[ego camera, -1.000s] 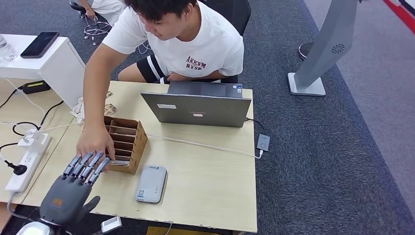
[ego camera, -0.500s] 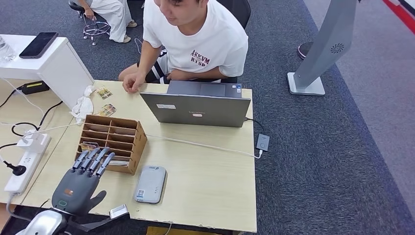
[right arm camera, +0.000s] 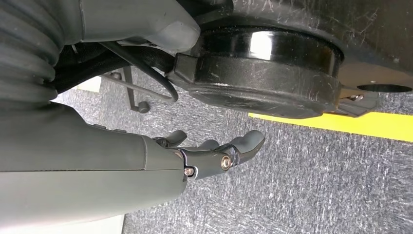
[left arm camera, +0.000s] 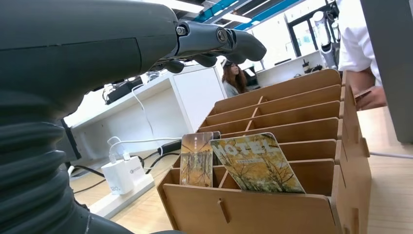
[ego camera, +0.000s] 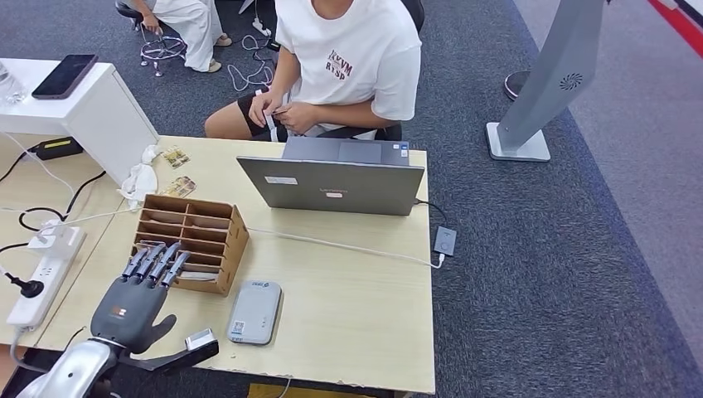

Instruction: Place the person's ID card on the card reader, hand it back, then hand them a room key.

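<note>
My left hand [ego camera: 137,294] hovers flat over the near end of the wooden card rack [ego camera: 192,240], fingers stretched out and apart, holding nothing. In the left wrist view its fingers [left arm camera: 219,41] reach above the rack [left arm camera: 292,122], where a room key card printed HOTEL [left arm camera: 255,163] and a second card [left arm camera: 196,158] stand in the nearest slots. The grey card reader [ego camera: 255,311] lies on the table just right of the rack, with nothing on it. The person [ego camera: 352,58] sits behind the laptop, both hands at their lap on something small. My right hand [right arm camera: 214,156] hangs above the carpet, fingers loosely extended, holding nothing.
An open laptop [ego camera: 336,186] stands at the table's far side, its cable running to a small grey unit [ego camera: 445,240] at the right edge. A power strip [ego camera: 46,274] and cables lie to my left. A white box [ego camera: 83,108] carries a phone [ego camera: 68,75].
The person's hand has left the rack and drawn back to their lap, and they now sit upright. My left hand stays at the rack's near end, fingers still extended.
</note>
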